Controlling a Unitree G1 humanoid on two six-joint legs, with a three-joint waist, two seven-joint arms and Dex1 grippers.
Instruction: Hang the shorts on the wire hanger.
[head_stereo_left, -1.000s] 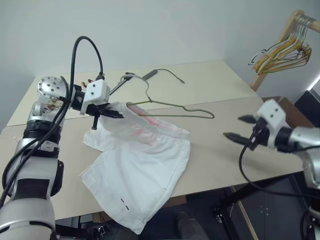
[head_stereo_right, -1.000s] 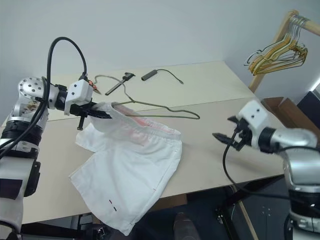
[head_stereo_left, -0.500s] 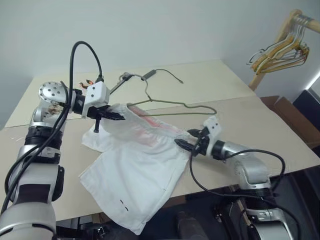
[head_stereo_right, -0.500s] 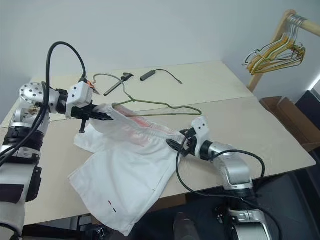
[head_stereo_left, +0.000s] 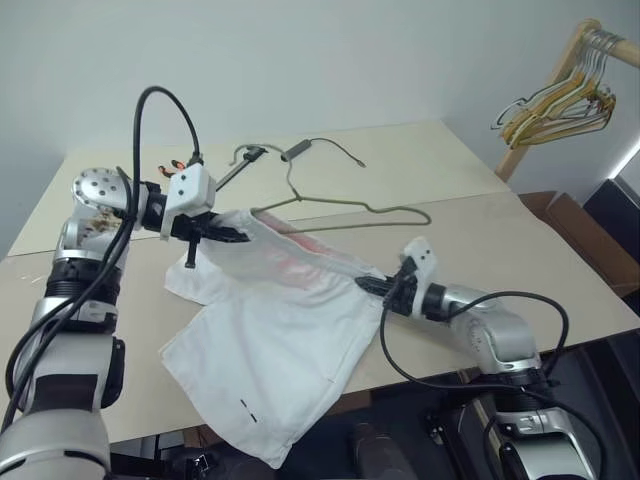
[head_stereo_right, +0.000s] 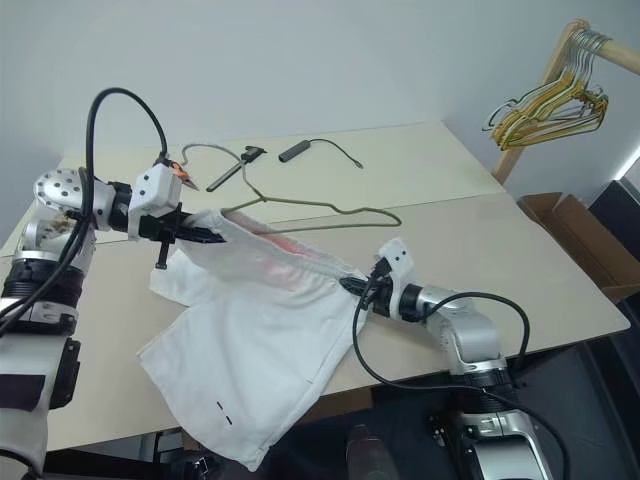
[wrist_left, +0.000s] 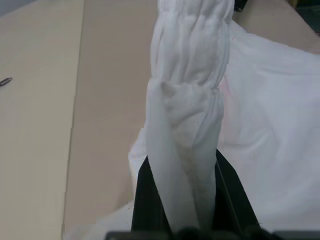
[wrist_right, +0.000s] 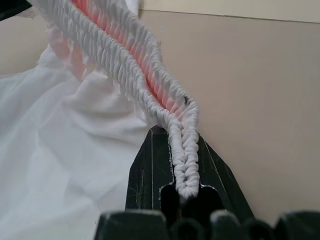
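Now we see the shorts (head_stereo_left: 285, 325) spread over the bench (head_stereo_left: 480, 240), their legs drooping past its near edge and the gathered waistband stretched between both arms. Our left end effector (head_stereo_left: 232, 236) pinches one waistband end, lifted; our right end effector (head_stereo_left: 372, 285) pinches the other end low by the benchtop. Just behind lies the wire hanger (head_stereo_left: 345, 208).
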